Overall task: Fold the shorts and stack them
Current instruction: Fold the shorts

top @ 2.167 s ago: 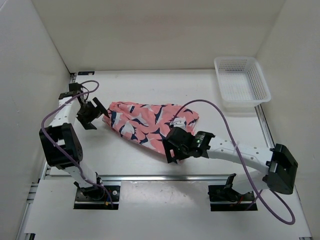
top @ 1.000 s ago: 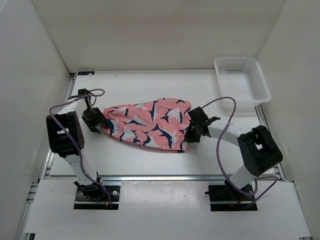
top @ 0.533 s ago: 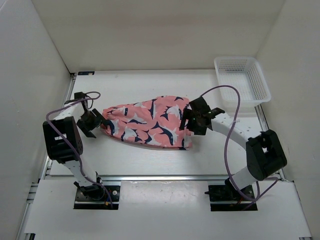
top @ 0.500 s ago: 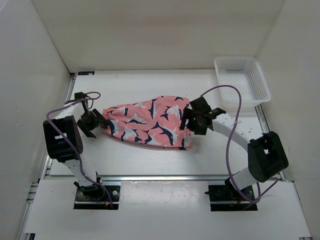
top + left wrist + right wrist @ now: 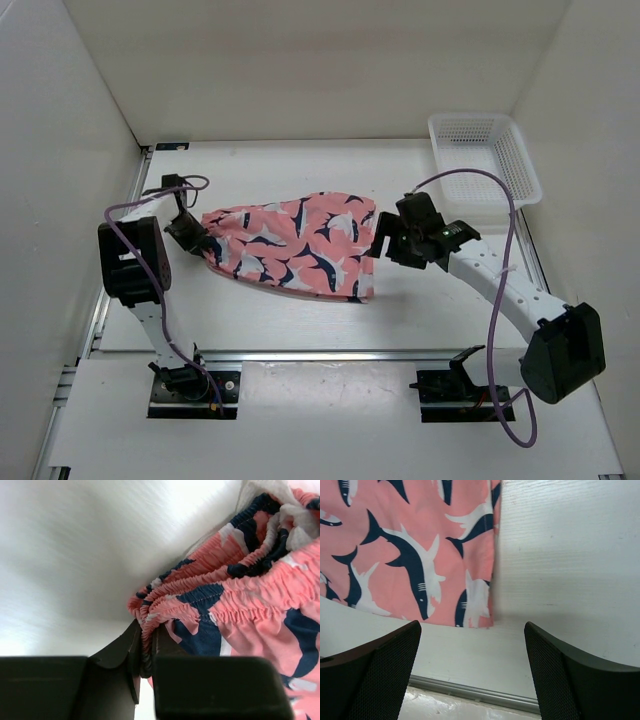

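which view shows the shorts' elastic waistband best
Left wrist: the gathered waistband runs from the centre to the upper right, its edge pinched by the left gripper. Top external shows the whole shorts, with the waistband small at their left end. Right wrist shows only a flat printed hem corner, no elastic.
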